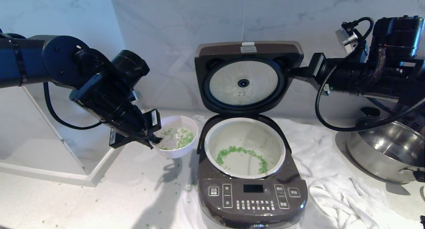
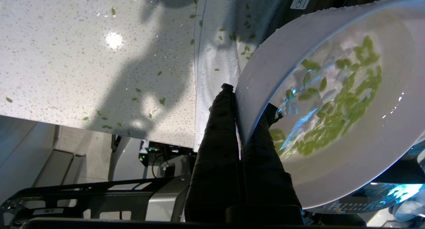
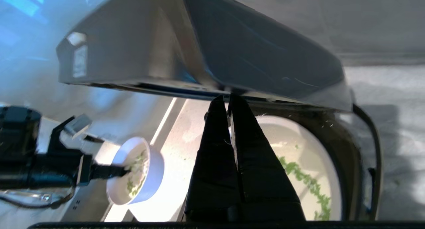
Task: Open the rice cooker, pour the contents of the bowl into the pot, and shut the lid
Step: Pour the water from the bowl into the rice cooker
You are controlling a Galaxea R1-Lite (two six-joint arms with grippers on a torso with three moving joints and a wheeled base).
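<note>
Marble wall tiles back your white counter [image 1: 66, 202], and one rice cooker [image 1: 252, 199] stands on it at the centre with its lid [image 1: 247, 76] raised upright against the wall. Inside, you have one pale pot [image 1: 245, 147] with a ring of green bits [image 1: 242, 156] lying on its floor. Just beside the cooker on your left is the single bowl [image 1: 176, 136], lifted off the counter and tilted, with more green bits [image 2: 345, 99] stuck to its wet inside. Your left gripper [image 1: 153, 139] pinches the bowl's rim, one finger inside and one outside. Your right gripper [image 1: 294, 72] sits at the lid's right edge, its jaws pressed together with the tips against the lid's rim. Stray green flecks [image 2: 146, 96] dot the counter below the bowl. One white cloth [image 1: 332, 189] lies under and to the right of the cooker, and one steel pan [image 1: 385, 152] stands at the far right.
</note>
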